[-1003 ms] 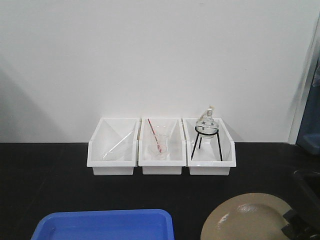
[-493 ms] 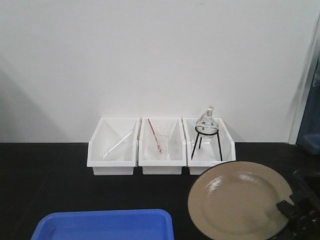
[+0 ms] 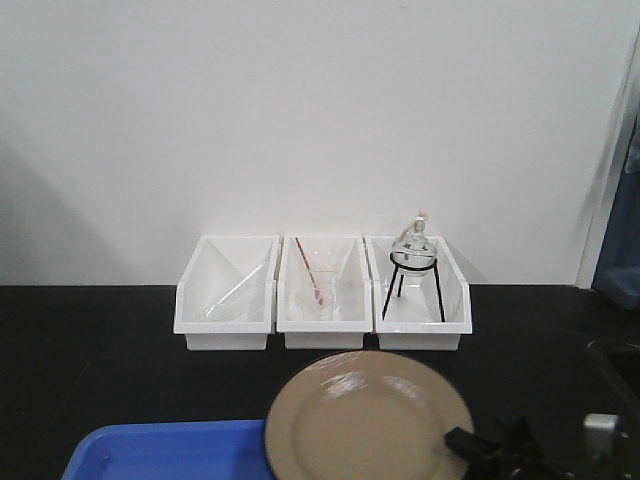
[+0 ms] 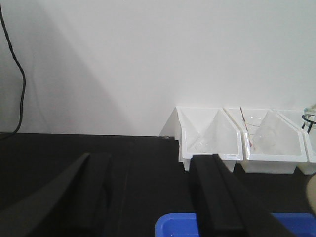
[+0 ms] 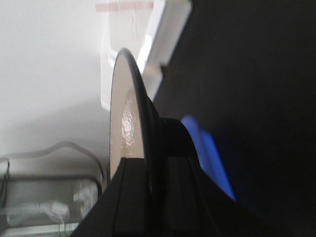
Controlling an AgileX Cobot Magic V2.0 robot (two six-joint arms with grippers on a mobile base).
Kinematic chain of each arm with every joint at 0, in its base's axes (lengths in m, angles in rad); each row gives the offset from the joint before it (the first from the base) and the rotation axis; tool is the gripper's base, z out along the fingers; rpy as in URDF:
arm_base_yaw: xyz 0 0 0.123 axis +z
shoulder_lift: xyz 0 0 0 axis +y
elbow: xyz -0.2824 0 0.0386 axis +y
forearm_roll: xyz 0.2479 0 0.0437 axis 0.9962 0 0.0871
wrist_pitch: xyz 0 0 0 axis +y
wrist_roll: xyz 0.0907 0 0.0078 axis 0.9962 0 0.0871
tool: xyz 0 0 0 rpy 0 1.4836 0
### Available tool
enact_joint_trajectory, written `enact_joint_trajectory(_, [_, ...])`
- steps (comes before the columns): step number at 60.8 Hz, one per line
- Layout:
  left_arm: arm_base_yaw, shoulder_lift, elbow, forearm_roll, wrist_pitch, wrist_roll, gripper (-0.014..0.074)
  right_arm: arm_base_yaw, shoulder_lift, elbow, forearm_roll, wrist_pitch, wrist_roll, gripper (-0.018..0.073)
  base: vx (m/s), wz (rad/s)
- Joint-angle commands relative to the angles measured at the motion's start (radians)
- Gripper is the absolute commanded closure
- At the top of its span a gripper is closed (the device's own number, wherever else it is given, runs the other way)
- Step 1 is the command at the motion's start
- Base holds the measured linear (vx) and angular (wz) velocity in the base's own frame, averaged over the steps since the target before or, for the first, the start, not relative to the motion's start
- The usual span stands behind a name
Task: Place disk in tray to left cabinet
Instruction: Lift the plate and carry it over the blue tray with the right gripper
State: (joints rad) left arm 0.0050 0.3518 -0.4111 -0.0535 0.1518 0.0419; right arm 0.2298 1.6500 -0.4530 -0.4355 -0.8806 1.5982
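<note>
The disk [image 3: 360,420], tan and glossy with a thin black rim, hangs at the front of the black bench over the right end of the blue tray [image 3: 160,455]. My right gripper [image 3: 470,445] is shut on the disk's right rim. In the right wrist view the disk [image 5: 123,118] shows edge-on, clamped between the jaws of the right gripper [image 5: 150,165], with the tray [image 5: 207,153] behind it. My left gripper [image 4: 148,197] stands open well above the bench, and a corner of the tray [image 4: 177,232] shows between its fingers. The cabinet is out of view.
Three white bins [image 3: 322,300] stand in a row against the white wall. The right one holds a glass flask on a black tripod [image 3: 413,255], the middle one a beaker. A black cable [image 4: 19,74] hangs at the far left. A blue object [image 3: 620,270] is at the right edge.
My right gripper has carried the disk to the left, from the bench's right front corner to over the tray's right end. The tray and bins have not moved.
</note>
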Motion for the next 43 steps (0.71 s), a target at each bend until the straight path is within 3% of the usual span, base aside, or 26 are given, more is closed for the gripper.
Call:
enact_joint_trajectory(1, [0.0, 0.015, -0.027, -0.008, -0.083, -0.007, 0.0115, 0.083, 0.021, -0.091, 0.018, -0.177, 0.013, 0.0564, 0.0, 0.0])
enact_joint_trajectory(12, [0.0, 0.015, -0.027, -0.008, -0.083, -0.007, 0.0115, 0.237, 0.155, -0.23, 0.031, -0.177, 0.006, 0.0564, 0.0, 0.0])
enact_joint_trajectory(21, [0.0, 0.015, -0.027, -0.008, -0.083, -0.007, 0.0115, 0.313, 0.242, -0.301, 0.026, -0.178, -0.027, 0.0555, 0.0, 0.0])
enact_joint_trajectory(31, [0.0, 0.015, -0.027, -0.008, -0.083, -0.007, 0.0115, 0.341, 0.304, -0.314, 0.033, -0.142, -0.108, 0.0501, 0.0, 0.0])
enact_joint_trajectory(43, [0.0, 0.015, -0.027, -0.008, -0.083, -0.007, 0.0115, 0.341, 0.321, -0.314, 0.036, -0.053, -0.153, 0.0322, 0.0, 0.0])
